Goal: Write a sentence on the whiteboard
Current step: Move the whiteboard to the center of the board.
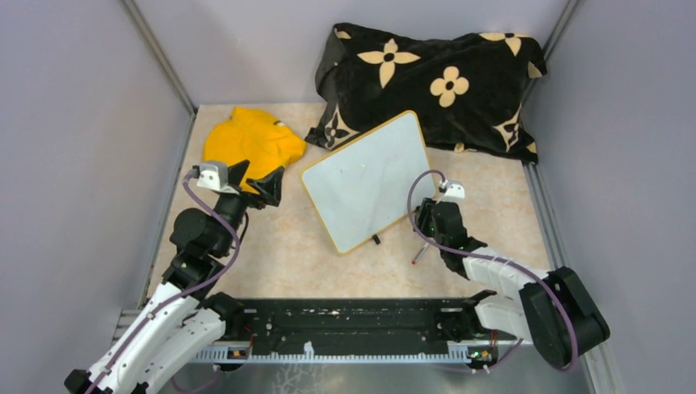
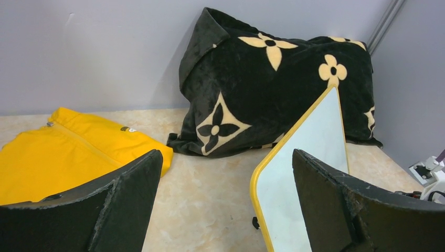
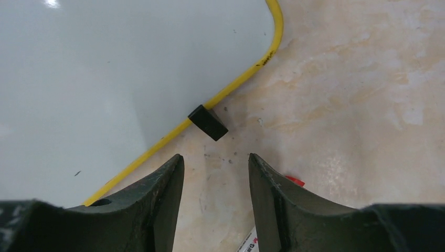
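- The whiteboard (image 1: 365, 180) sits in the middle of the desk (image 1: 287, 246), between the two arms; it appears tilted up on its black clip feet, with its far corner by the black flowered cushion (image 1: 435, 82); a yellow cloth (image 1: 250, 139) lies to its left
- The board's face is blank in all three views; no red stroke shows on it, so the sentence is not begun and all of the writing is left to do
- A marker (image 1: 419, 253) with a red end lies on the desk just beside the board's near right edge
- The right end effector (image 1: 428, 226) hangs directly over that marker, fingers steeply tilted away from straight down and partly spread, with bare desk showing in the gap; in the right wrist view the marker (image 3: 295, 180) passes under one finger; whether it is touched cannot be told
- The step in hand looks like picking up the marker; uncapping, if needed, and writing both remain
- The left end effector (image 1: 254, 176) is spread wide and holds nothing, hovering left of the board
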